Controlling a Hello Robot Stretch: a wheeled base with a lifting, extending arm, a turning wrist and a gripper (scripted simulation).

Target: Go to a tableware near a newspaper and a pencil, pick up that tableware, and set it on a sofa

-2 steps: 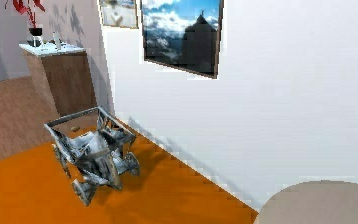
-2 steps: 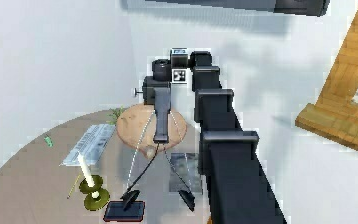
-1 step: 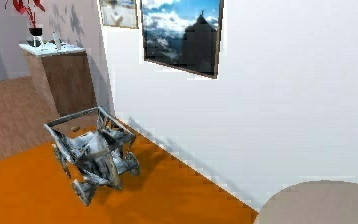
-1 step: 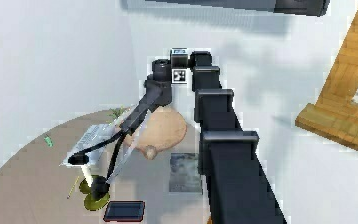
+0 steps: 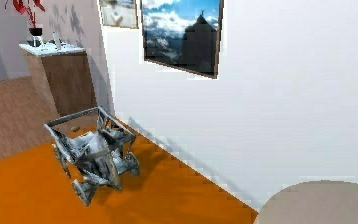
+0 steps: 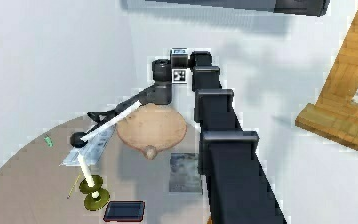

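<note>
A round tan bowl-like piece of tableware shows just below my gripper's dark body, over the far part of a round grey table. The gripper reaches left from the arm's two white marker squares, its thin fingers passing the bowl's upper left rim. I cannot tell whether it holds anything. A grey newspaper lies on the table beside the arm. A small green sliver, perhaps the pencil, lies near the table's left edge.
A yellow-green candlestick-like thing and a dark flat device sit on the table's near side. Wooden furniture stands at the right. Ahead, a metal cart lies on orange floor by a white wall with a mountain picture and a wooden cabinet.
</note>
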